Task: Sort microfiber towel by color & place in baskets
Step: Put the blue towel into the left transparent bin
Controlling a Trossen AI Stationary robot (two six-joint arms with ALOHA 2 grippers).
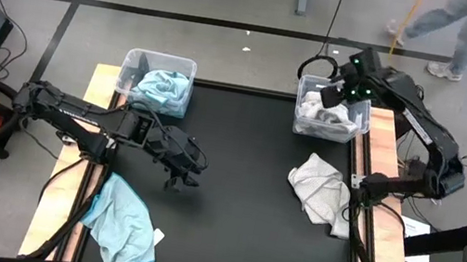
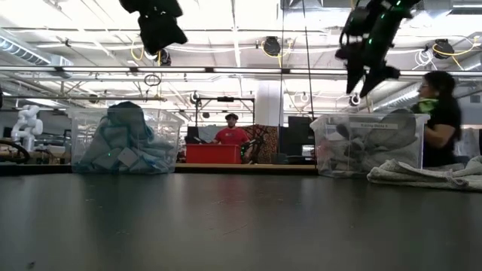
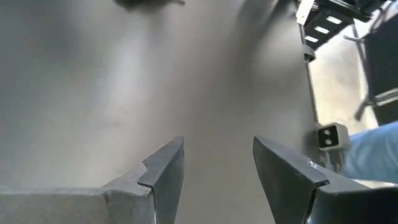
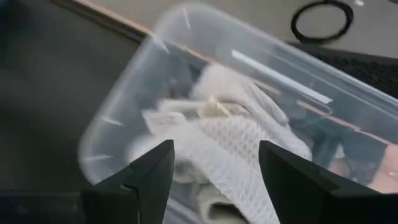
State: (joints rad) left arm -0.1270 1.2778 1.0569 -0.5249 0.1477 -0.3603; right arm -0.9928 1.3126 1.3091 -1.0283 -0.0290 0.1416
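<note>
The right gripper (image 1: 330,94) is held over the right basket (image 1: 357,132) at the table's far right corner, fingers (image 4: 152,168) parted and empty above a grey towel (image 4: 236,146) whose lower folds are hidden. The left gripper (image 1: 182,168), fingers spread and empty, is held over bare table (image 1: 232,197). Blue towels are in view: one in the left basket (image 1: 136,61), another (image 1: 120,221) at the near left edge.

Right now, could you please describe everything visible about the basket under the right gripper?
The right basket is a clear, faintly bluish plastic bin with a rimmed top and rounded corners. It stands upright at the table's far right corner, holding crumpled grey-white towels. The right gripper hangs open just above it, touching nothing.
</note>
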